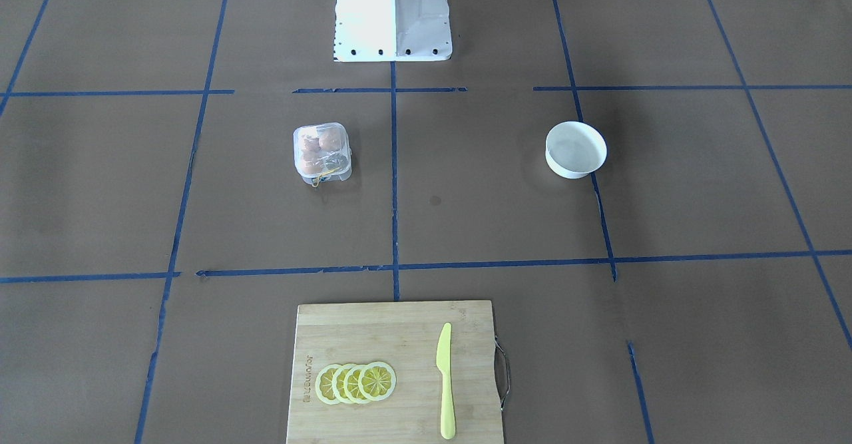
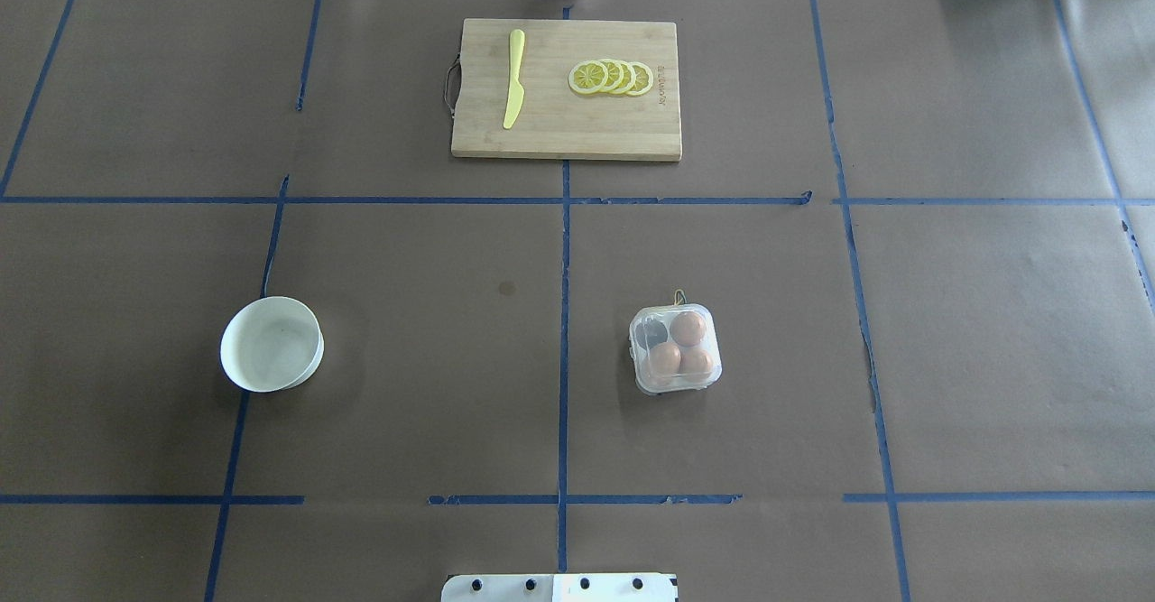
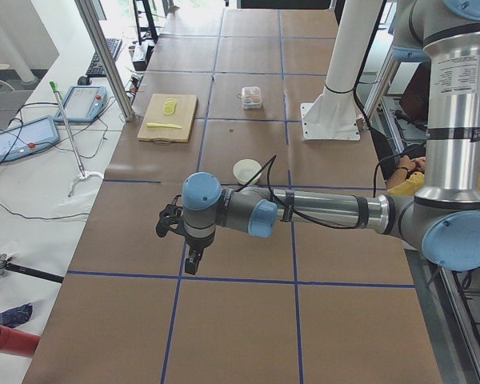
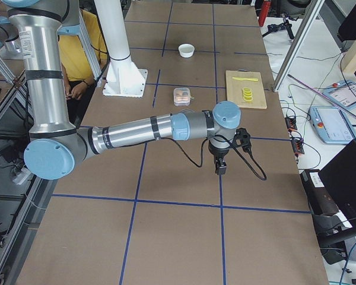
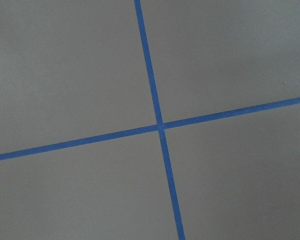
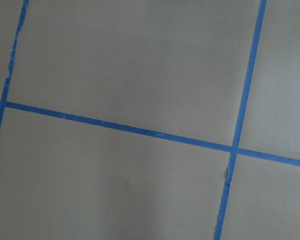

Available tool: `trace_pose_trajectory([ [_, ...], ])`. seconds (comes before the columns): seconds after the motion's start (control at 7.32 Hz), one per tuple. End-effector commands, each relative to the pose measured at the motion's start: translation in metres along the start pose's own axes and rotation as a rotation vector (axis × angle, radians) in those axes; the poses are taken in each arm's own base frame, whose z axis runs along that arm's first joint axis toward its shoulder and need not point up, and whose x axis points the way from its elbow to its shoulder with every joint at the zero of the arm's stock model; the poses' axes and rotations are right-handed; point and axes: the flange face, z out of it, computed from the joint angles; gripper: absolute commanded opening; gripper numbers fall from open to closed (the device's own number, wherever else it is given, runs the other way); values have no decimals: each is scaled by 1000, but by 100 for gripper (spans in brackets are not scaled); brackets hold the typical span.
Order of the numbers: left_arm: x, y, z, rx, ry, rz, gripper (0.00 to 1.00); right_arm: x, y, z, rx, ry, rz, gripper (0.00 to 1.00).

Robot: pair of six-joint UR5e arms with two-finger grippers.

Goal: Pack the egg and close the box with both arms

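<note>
The big table (image 2: 406, 385) is covered in brown paper, and blue tape lines cut it into squares. On the far side lies a wooden board (image 2: 559, 128) with lemon slices (image 2: 612, 78) and a yellow knife (image 2: 514, 78). A white bowl (image 2: 271, 345) stands on the robot's left side, and I see nothing in it.

The box (image 2: 675, 349) sits on the robot's right side, just past the middle tape line. Three brown eggs (image 2: 690, 327) are inside it, and one cup looks dark and bare. I see no loose egg anywhere. The clear lid seems to be down over the eggs, but I can't tell if it is clicked shut. The box is nearly square, so it has no long way. Its yellow band pokes out on the side away from the robot.

Both arms hang over the two ends of the table, well apart from the box. The right gripper (image 4: 219, 166) points down at bare paper, and the box lies from it toward the middle of the table. The left gripper (image 3: 192, 260) is at the other end, past the bowl. So I think the right arm is nearer. I can't tell if either gripper's fingers are apart or together.
</note>
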Motion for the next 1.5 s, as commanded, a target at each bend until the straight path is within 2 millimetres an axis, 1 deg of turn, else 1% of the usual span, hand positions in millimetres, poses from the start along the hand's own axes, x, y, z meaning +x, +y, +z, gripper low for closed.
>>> trace_pose_trajectory([
  [0.0, 5, -7, -7, 7, 5, 3, 100, 2, -20, 11, -21, 3, 6, 100],
  [0.14, 5, -11, -8, 1, 3, -4, 100, 2, -20, 11, -21, 3, 7, 100],
  [0.27, 1, -5, -6, -3, -8, -17, 100, 2, -19, 12, -22, 1, 8, 100],
  [0.41, -3, -7, -5, -5, -35, -27, 100, 3, -19, 12, -24, 1, 12, 100],
  [0.55, -1, -10, -13, 9, -83, -17, 100, 7, -14, 15, -28, 3, 20, 100],
  [0.96, 3, -10, -15, 13, -78, -11, 100, 8, -13, 17, -26, 5, 54, 100],
  [1.09, 4, -13, -16, 6, -78, -15, 100, 8, -12, 17, -27, 5, 55, 100],
  [1.37, 13, -33, -24, -49, -74, -58, 100, 9, -11, 17, -27, 3, 55, 100],
])
